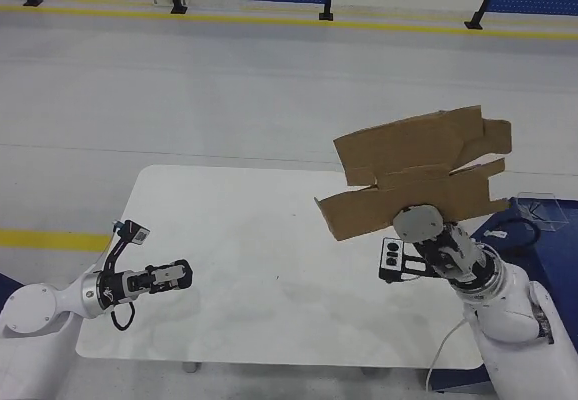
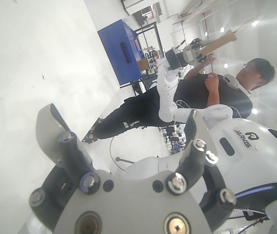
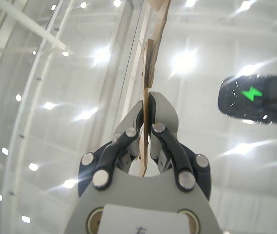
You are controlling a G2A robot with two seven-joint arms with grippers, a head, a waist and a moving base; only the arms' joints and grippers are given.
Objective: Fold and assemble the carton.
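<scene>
Carton raised in the air, pinched by 1 gripper, not yet folded

Below it spreads the white table; the carton, a flat brown sheet with creases and loose flaps, hangs tilted above the table's right side; the right gripper has its 2 fingers closed tight on the sheet's lower edge; the left gripper is held well above the table's left side, well apart from the carton, fingers spread wide with nothing between them. To do this step well, I judge: bring the sheet down toward the table so the left gripper can take a flap; bend only along the creases; keep the right pinch firm so the board neither slips nor twists.
</scene>
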